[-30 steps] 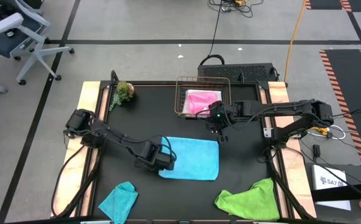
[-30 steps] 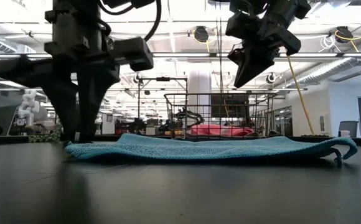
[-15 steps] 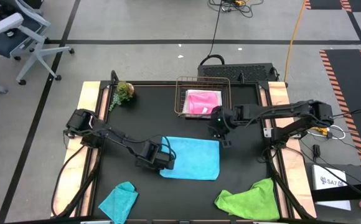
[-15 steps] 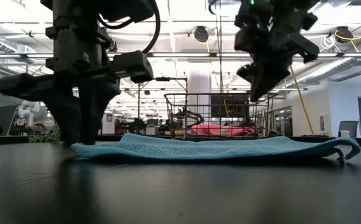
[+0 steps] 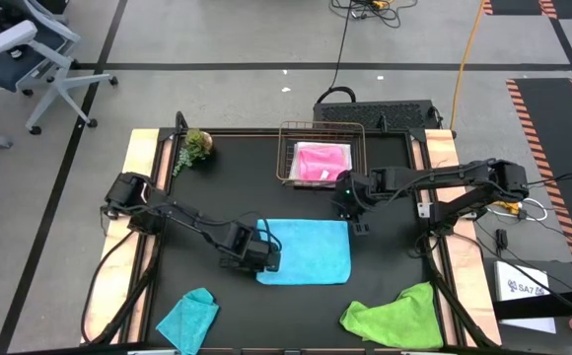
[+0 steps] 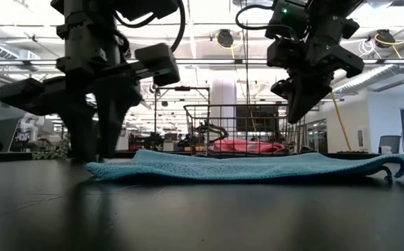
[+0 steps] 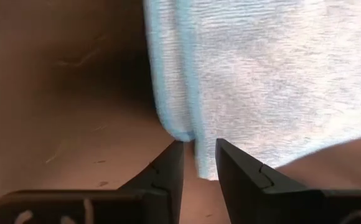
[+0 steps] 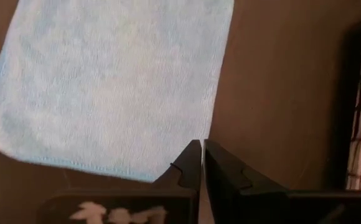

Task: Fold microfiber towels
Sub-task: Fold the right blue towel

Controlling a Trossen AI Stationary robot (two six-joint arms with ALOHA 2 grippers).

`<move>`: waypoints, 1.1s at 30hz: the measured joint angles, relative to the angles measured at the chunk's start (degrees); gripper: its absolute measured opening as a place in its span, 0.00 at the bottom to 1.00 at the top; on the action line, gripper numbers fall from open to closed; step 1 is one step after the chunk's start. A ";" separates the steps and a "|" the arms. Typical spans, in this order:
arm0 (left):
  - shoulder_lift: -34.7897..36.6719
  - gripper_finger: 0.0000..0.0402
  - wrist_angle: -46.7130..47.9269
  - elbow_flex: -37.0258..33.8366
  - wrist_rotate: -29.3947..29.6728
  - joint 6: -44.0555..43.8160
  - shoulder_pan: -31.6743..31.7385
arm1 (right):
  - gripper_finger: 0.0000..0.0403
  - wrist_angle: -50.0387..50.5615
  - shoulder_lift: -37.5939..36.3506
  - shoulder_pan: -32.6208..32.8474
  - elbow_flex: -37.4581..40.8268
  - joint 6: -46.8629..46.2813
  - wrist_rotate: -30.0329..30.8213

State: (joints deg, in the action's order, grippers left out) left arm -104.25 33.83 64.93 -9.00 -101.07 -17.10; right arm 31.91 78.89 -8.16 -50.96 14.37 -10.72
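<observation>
Sky blue towel (image 5: pixel 306 251) is lying flat at center of the surface (image 5: pixel 217 187); soft, light, floppy, best pinched at a corner. Left pincer (image 5: pixel 262 253) is sitting narrow at its left edge, apparently holding nothing; right pincer (image 5: pixel 357 223) is hovering closed, empty, by the upper-right corner.

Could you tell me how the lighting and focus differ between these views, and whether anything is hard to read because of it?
Low view: bright ceiling lights behind turn both arms into silhouettes, so the right pincer shows little detail, while the sky blue towel stays readable. High view: even light, no glare on the table. Left wrist view: soft focus on the towel's edge, with the dark fingers close and blurred.
</observation>
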 joint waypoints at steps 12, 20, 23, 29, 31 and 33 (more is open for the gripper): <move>-0.64 0.23 0.52 0.00 1.47 0.29 -0.21 | 0.02 2.65 0.00 0.00 0.00 1.14 0.00; -1.66 0.23 -0.74 -0.22 1.59 -0.46 -0.72 | 0.02 2.75 0.00 0.00 -0.02 1.31 0.02; -1.66 0.23 -0.23 -0.22 2.59 -0.08 -0.51 | 0.02 1.94 0.00 0.00 0.38 1.37 -0.04; -1.66 0.23 1.32 -0.22 6.04 -0.31 -0.28 | 0.02 -3.27 0.04 0.02 6.30 0.91 -0.07; -1.66 0.23 1.56 -0.22 6.37 -0.64 0.22 | 0.02 -5.64 0.04 -0.11 7.93 1.16 -0.07; -1.66 0.23 1.58 -0.22 6.37 -0.58 0.94 | 0.02 -6.84 0.04 -0.32 9.49 1.25 -0.09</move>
State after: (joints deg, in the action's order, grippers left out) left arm -105.91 35.41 64.71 -2.63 -101.65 -16.16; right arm 25.07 78.94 -8.48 -41.47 15.62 -10.81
